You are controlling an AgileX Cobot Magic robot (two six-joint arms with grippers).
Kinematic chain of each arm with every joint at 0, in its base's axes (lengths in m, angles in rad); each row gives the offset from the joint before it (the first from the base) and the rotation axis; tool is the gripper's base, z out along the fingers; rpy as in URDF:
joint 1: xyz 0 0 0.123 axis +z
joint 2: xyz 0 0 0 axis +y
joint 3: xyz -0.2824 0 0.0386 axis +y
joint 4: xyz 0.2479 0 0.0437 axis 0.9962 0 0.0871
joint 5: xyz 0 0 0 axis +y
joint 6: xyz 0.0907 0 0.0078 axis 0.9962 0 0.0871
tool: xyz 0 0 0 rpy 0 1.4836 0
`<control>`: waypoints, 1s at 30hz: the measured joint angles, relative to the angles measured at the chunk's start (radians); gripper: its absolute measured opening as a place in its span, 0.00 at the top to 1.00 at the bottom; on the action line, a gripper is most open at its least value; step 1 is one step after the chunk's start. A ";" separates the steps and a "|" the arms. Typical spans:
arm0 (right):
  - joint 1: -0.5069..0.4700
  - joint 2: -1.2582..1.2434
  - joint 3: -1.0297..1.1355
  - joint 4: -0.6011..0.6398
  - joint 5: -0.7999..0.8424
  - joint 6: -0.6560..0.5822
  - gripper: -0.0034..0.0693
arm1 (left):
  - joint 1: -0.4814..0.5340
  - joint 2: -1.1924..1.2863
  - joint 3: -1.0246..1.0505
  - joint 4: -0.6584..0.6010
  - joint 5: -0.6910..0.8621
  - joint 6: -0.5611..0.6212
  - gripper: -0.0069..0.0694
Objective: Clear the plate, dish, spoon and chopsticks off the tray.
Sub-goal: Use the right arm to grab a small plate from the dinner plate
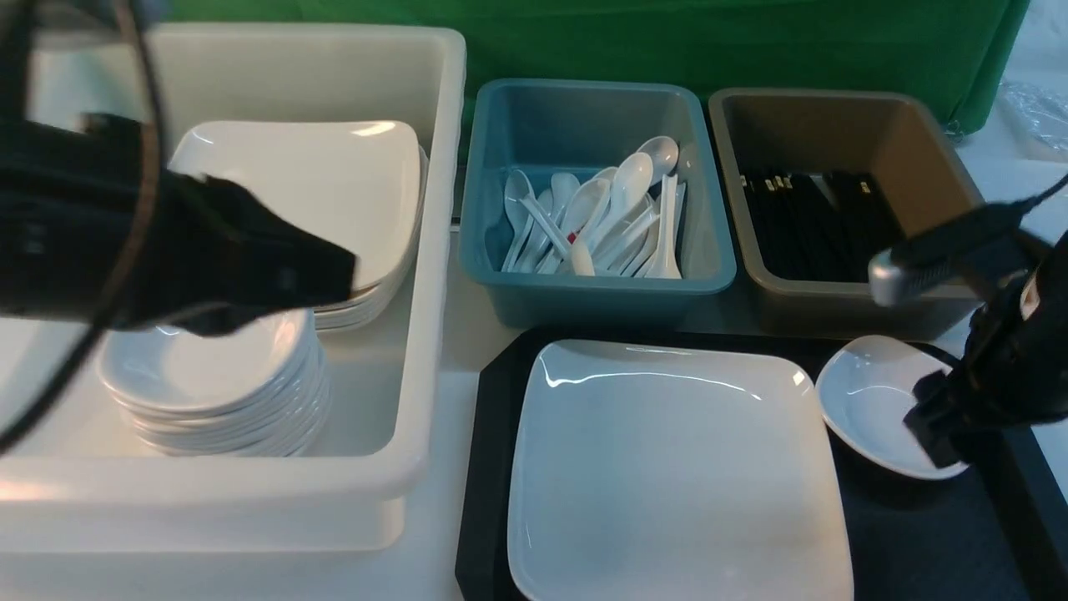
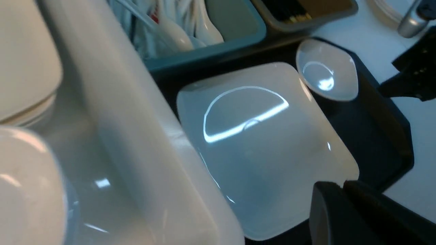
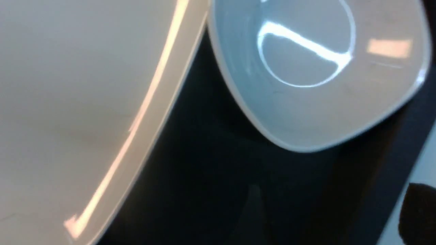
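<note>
Green cloth point(image 1: 584, 42) is hung behind the table. On the black tray point(image 1: 492, 467), the plate point(image 1: 676, 484) is set, with the small dish point(image 1: 876, 401) beside it, near the tray's far right corner. Nothing is held by the right gripper point(image 1: 943, 421), spread wide; the left gripper point(image 2: 342, 185) is closed and empty. The dish seems next: its rim must be gently pinched.
</note>
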 joint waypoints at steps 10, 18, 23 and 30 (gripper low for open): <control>0.000 0.138 0.089 0.001 -0.269 0.002 0.16 | -0.344 0.305 -0.066 0.199 -0.201 -0.057 0.89; 0.000 0.192 0.092 -0.022 -0.337 -0.002 0.30 | -0.389 0.399 -0.101 0.242 -0.273 -0.057 0.89; 0.005 0.190 0.089 -0.036 -0.380 -0.030 0.72 | -0.389 0.401 -0.101 0.256 -0.281 -0.057 0.89; 0.022 0.131 0.087 -0.040 -0.341 -0.030 0.76 | -0.389 0.401 -0.101 0.257 -0.288 -0.071 0.89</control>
